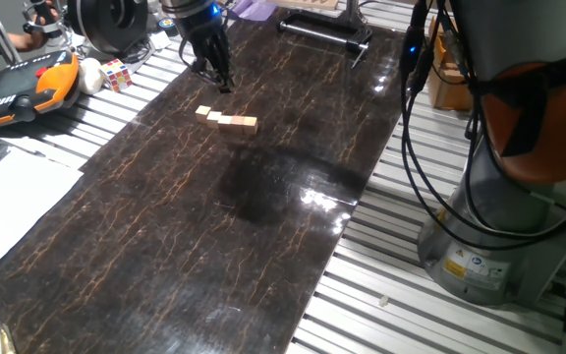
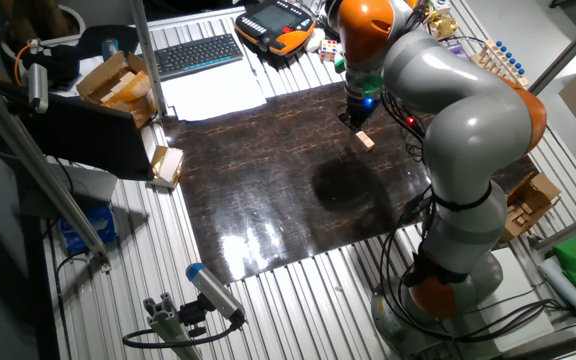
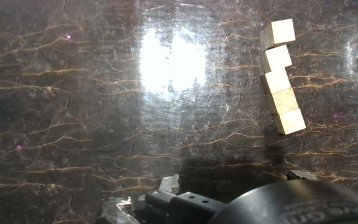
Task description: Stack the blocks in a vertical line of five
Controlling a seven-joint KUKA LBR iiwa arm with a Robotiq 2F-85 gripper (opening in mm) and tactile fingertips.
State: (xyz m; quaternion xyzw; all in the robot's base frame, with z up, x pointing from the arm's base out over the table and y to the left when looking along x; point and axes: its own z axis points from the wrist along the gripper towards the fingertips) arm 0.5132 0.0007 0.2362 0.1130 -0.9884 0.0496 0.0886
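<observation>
Several light-tan wooden blocks (image 1: pixel 226 119) lie flat on the dark marbled mat (image 1: pixel 214 226), touching side by side in one short row. None rests on top of another. The row also shows in the other fixed view (image 2: pixel 365 140) and at the upper right of the hand view (image 3: pixel 281 84). My gripper (image 1: pixel 222 83) hangs just beyond the row's far end, well above the mat, and touches no block. It is closed and empty. In the hand view its fingertips (image 3: pixel 169 183) show at the bottom edge, left of the row.
A Rubik's cube (image 1: pixel 116 74) and an orange teach pendant (image 1: pixel 28 88) lie off the mat's far left. A black metal frame (image 1: pixel 322 34) stands at the mat's far end. White paper (image 1: pixel 8 197) lies left. The arm's base (image 1: pixel 499 236) is at right.
</observation>
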